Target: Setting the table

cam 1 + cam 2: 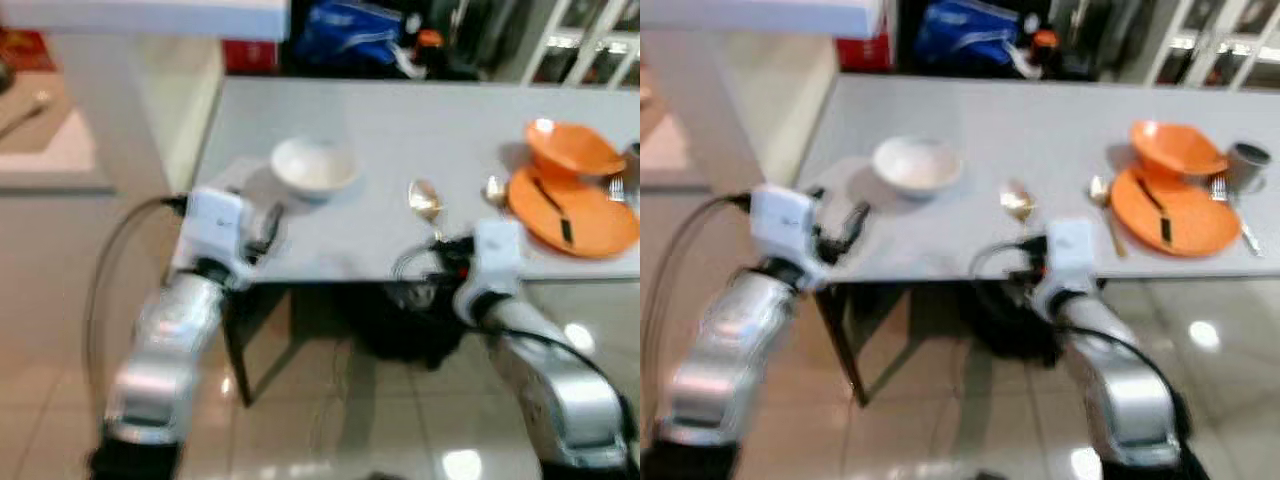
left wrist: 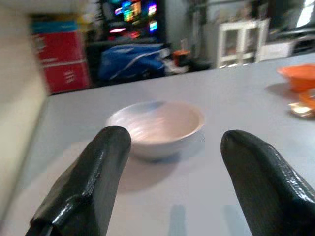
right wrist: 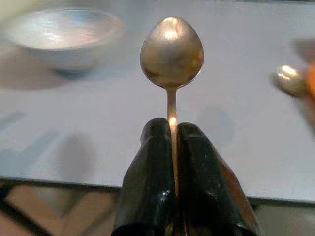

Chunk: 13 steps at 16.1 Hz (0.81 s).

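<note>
While the right gripper (image 3: 172, 142) pinches the spoon (image 3: 171, 49) by its handle, keep it level. Lay it beside the bowl (image 1: 313, 165); left gripper (image 2: 172, 162) gapes wide, empty.

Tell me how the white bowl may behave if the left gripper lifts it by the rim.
The white ceramic-looking bowl seems glossy, so it may slip between the left gripper fingers. It looks rigid and probably breakable. Its wide, shallow shape should resist tipping.

A home dining area, probably: a grey table (image 1: 400, 140) set with a white bowl (image 1: 313, 166) and orange plates (image 1: 572, 205), glossy tiled floor (image 1: 330, 420), white glass-fronted cabinet (image 2: 237, 39) behind.
</note>
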### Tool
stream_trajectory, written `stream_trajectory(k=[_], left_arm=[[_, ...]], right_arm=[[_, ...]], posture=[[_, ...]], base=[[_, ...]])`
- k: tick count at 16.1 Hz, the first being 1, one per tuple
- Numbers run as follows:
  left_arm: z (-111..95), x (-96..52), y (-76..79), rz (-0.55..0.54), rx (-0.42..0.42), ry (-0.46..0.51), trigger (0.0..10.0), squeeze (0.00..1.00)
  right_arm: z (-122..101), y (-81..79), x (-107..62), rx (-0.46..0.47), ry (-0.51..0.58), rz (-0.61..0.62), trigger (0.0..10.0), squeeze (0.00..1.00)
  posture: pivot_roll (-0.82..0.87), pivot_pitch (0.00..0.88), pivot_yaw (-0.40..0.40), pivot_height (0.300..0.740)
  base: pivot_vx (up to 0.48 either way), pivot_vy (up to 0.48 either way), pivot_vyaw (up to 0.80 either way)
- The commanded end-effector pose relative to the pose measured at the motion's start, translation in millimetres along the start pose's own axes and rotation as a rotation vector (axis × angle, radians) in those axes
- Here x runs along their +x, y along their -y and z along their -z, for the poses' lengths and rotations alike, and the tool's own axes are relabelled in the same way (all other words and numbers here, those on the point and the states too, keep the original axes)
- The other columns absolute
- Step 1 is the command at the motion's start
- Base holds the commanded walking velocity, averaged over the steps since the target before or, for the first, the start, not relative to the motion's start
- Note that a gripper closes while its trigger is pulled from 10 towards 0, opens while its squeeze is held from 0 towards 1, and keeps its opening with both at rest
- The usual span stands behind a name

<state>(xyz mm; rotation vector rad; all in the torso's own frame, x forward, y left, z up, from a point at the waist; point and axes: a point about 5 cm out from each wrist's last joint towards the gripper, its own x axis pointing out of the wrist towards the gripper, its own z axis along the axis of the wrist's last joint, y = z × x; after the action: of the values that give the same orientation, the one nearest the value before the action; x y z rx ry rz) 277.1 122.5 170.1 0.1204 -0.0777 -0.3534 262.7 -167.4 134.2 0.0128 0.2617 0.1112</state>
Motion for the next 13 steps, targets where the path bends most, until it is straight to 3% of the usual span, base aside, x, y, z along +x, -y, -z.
stream_trajectory(k=[1,5,7,13], left_arm=[[-5.0,-2.4,-8.9,-0.025,0.027,0.011,10.0,0.0],[-4.5,-5.4,-6.7,0.009,0.033,0.001,10.0,0.0],[-8.0,-5.2,11.4,0.163,0.054,0.02,10.0,0.0],[-12.0,-20.6,31.9,0.349,0.021,0.032,10.0,0.0]], right_arm=[[-8.2,-5.4,1.0,0.0,0.027,-0.021,10.0,0.0],[-10.4,-4.2,4.8,-0.036,0.027,-0.02,10.0,0.0],[-19.4,3.9,13.4,-0.05,0.056,-0.001,10.0,0.0],[-12.8,31.5,28.5,-0.11,-0.01,0.087,10.0,0.0]], posture=[[0.01,0.004,-0.039,0.74],[0.0,0.031,-0.025,0.74],[0.01,0.059,-0.024,0.74],[0.02,0.127,-0.028,0.74]], base=[[0.36,0.0,0.0],[0.36,0.0,0.0],[0.0,0.0,0.0],[0.0,0.0,0.0]])
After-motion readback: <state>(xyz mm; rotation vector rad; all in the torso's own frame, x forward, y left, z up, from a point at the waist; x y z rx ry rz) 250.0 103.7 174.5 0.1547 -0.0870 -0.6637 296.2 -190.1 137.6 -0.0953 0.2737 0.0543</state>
